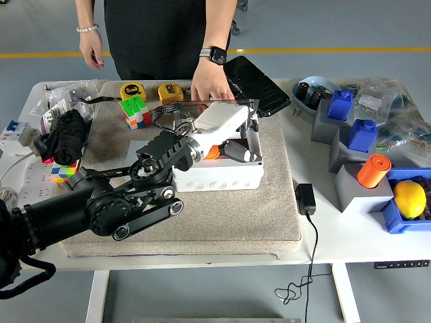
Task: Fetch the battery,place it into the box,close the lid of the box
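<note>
My left hand (168, 153) reaches in from the lower left and is opening around an orange battery (219, 121). The battery is down inside a white box (222, 176) on the beige mat. The hand's black fingers are inside the box. The box's clear lid (225, 105) stands raised at the far side. A person's hand (210, 86) with a watch rests on the lid's top edge. The right arm is out of view.
A Rubik's cube (133, 111) and two yellow tape measures (170, 91) lie behind the box, with a black case (256, 84) at the back right. A power adapter (305, 199) sits right of the mat. Blue bins, an orange cylinder (374, 170) and a lemon (409, 199) crowd the right side.
</note>
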